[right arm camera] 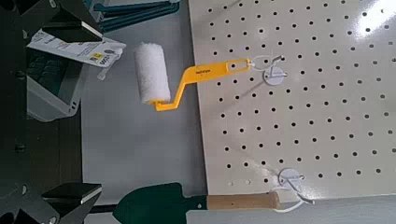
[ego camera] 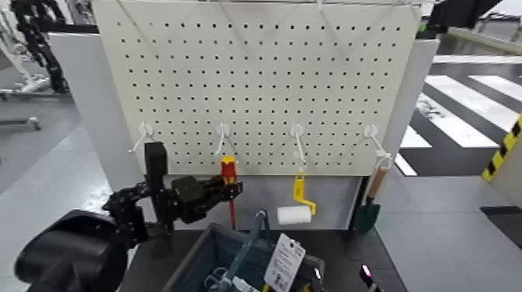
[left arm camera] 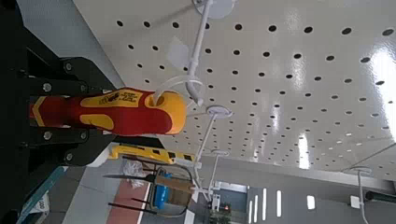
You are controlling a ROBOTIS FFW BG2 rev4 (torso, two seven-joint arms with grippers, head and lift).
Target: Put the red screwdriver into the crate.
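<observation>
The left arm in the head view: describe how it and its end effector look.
The left arm is all black, built of chunky segmented links, with a bulky rounded black housing nearest the camera. Its end effector is a blocky black unit with short dark fingers. No markings or loose cables show.

The robot's left arm [ego camera: 132, 206] is matte black, built of blocky jointed segments with a rounded shoulder housing. Its black gripper [ego camera: 225, 188] frame carries small silver screws.

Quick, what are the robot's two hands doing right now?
Left gripper: closed around the red screwdriver, which hangs at its pegboard hook.
Right gripper: open and empty, holding still in front of the pegboard.
</observation>
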